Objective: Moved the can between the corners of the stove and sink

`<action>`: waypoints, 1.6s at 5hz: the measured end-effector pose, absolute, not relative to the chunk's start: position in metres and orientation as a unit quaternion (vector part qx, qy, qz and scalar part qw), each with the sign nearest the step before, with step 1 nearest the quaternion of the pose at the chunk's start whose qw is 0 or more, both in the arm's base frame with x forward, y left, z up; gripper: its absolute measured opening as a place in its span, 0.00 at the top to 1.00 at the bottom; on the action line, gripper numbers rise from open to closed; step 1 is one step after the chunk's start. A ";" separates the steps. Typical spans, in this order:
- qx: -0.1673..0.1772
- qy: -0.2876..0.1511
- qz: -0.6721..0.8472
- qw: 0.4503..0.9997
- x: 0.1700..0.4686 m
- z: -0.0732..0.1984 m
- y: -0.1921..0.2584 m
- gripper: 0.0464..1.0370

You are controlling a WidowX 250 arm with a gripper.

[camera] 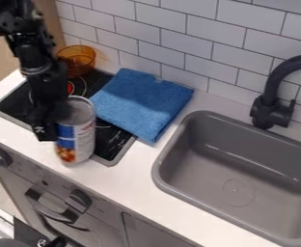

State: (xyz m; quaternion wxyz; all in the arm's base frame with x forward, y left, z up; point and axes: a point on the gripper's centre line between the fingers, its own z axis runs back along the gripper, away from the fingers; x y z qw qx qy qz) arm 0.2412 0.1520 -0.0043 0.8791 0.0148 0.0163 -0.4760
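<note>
Knobs (79, 198) and a curved handle (47, 208) mark the grey oven front, below the white counter (137, 185). The can (76, 130), roughly upright, overlaps the near rim of the black stove (114, 138), toward the sink side. The gripper (48, 129) hangs just beside it; whether it is wide, narrow or holding the can, I cannot tell. To the right is the grey sink (208, 181). Farther back, a blue cloth (142, 100) lies partly over the stove, near an amber bowl (82, 57); a dark tap (269, 108) stands before white tiles (201, 36).
</note>
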 end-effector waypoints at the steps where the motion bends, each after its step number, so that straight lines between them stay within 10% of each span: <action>1: -0.003 0.004 -0.473 0.881 0.244 -0.008 0.135 0.04; 8: -0.060 0.003 -0.478 0.876 0.244 0.005 0.113 0.04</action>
